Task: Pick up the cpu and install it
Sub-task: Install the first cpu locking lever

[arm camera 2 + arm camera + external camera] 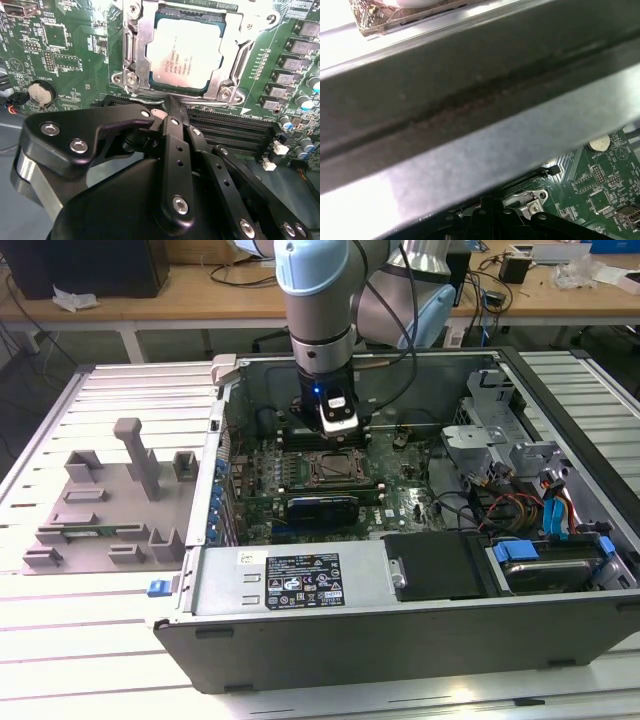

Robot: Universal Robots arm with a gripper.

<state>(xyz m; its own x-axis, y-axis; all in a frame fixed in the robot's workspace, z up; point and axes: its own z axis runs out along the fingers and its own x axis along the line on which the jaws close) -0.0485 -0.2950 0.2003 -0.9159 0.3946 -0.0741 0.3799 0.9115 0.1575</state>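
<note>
Arm (320,300) reaching down into open PC case (400,610), centre of frame.

Arm drops from top centre; its wrist w/ small white block (337,412) & blue light sits just above the square metal-framed socket (331,469) on the green board (400,495). Gripper itself closed. Black card (322,508) lies just below socket. Lower right of case: black box (440,565), blue-tabbed drive (545,565), red/blue cables (520,508). Label sticker (303,583) on flat silver panel just inside case's near wall. Left of frame: grey plastic fixture (110,505) w/ upright posts, on slatted white table (60,640). Wooden bench (200,290) across top, behind.
</note>
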